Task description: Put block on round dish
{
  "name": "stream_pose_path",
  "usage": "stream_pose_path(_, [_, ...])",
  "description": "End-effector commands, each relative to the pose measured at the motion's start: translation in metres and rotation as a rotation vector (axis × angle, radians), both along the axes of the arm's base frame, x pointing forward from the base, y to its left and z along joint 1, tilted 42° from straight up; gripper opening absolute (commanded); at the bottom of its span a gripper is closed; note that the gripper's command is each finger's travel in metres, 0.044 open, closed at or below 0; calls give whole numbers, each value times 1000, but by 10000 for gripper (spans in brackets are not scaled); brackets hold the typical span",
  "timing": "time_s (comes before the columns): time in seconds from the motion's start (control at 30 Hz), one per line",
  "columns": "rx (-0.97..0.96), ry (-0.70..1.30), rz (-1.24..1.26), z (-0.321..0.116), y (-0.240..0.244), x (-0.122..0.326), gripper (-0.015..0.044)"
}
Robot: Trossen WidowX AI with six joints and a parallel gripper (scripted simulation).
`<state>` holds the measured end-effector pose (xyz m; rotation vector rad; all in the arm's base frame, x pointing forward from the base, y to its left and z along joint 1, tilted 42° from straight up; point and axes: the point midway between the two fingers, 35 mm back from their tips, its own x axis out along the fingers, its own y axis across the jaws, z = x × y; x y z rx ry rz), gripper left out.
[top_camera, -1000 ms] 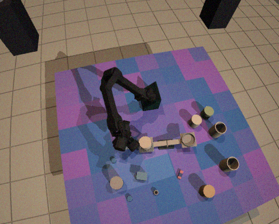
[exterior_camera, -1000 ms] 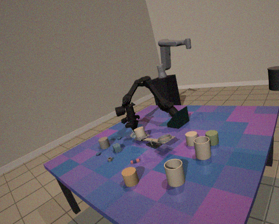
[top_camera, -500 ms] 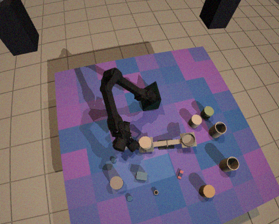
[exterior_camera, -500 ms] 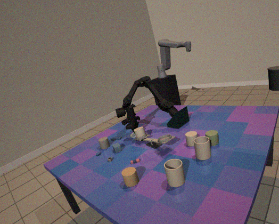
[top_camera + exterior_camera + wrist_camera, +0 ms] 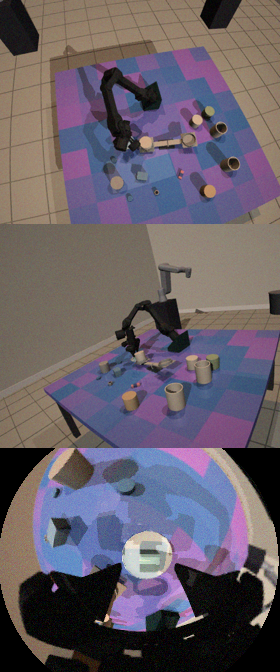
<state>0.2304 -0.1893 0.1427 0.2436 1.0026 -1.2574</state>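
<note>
At the middle of the wrist view, the block (image 5: pixel 150 557) lies on the round dish (image 5: pixel 130 556) (image 5: pixel 129 144) (image 5: pixel 132 360), which shows pale around it. The gripper (image 5: pixel 149 565) (image 5: pixel 129 143) (image 5: pixel 133 355) is spread wide and holds nothing; its two dark fingertips stand at nine and three o'clock of the block, apart from it. The top view shows only slivers of the dish past the gripper, and I cannot make out the block there. In the exterior view the dish is partly hidden, and the block is too small to tell from it.

The top view gives the balance (image 5: pixel 173 142) (image 5: pixel 152 364) in full: its long axis runs nearly from nine to three o'clock, the three o'clock end a touch nearer twelve. A pale cup (image 5: pixel 146 143) (image 5: pixel 140 357) stands on the nine o'clock end; the other end carries a round rim (image 5: pixel 182 140) (image 5: pixel 160 364) with no cup on it. The exterior view shows that cup's upright side, with the dish just beside it.

In the wrist view the block's visible outline is slightly longer from twelve to six o'clock, but bands of shade blur its edges, so I cannot be sure of its true long axis.
</note>
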Motion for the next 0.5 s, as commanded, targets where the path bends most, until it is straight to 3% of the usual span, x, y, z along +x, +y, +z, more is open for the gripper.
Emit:
stream_pose_path(0.0, [-3, -4, 5, 24, 22, 1, 440])
stream_pose_path(0.47, [-3, -7, 12, 56, 51, 0, 440])
